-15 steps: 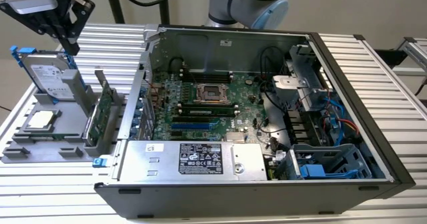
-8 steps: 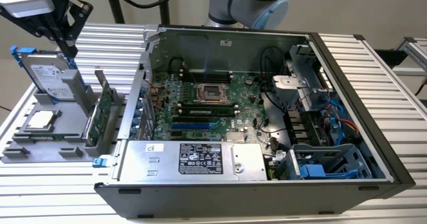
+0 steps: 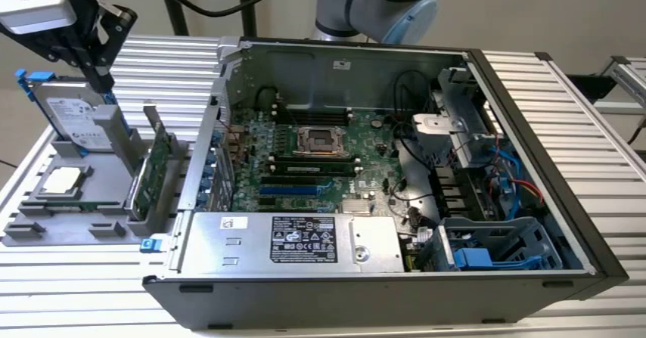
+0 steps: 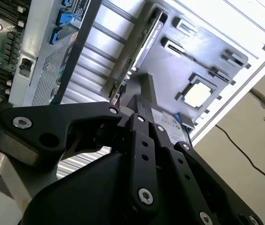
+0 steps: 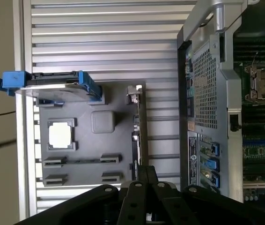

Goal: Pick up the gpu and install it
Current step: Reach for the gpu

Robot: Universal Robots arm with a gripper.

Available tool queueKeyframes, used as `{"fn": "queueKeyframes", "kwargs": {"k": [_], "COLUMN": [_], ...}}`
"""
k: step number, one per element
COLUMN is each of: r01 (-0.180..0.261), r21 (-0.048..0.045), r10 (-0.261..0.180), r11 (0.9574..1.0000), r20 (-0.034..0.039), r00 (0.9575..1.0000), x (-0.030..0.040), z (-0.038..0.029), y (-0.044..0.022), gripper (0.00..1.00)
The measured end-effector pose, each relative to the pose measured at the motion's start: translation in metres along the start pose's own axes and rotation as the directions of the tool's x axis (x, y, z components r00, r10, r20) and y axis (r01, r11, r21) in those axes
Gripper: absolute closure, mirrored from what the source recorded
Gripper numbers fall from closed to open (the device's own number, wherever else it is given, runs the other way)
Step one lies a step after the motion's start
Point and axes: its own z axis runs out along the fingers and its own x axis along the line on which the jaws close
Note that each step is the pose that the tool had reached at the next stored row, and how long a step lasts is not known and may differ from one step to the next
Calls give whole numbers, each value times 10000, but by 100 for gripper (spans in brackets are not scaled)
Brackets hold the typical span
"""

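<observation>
Here the card (image 3: 151, 173) stood on edge below the gripper (image 3: 105, 87), whose fingers (image 5: 146, 176) were pressed together, empty, pointing down.

Black gripper (image 4: 141, 107) with silver screws; grey arm (image 3: 349, 1), blue-capped.

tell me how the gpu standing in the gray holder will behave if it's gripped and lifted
The gpu looks like a thin rigid board, so it should stay stiff. Standing on edge in the gray holder, it may tip if nudged sideways. Its bare green circuit face looks fragile.
</observation>
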Motion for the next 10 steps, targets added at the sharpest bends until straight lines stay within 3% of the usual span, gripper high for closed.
{"fn": "queueKeyframes", "kwargs": {"k": [6,10], "r01": [146,162], "r21": [-16,-35], "r10": [-146,-162], "r11": [9999,9999], "r20": [-9,-9], "r00": [9999,9999], "x": [0,0], "z": [-4,-4], "y": [-59,-65], "gripper": [100,100]}}
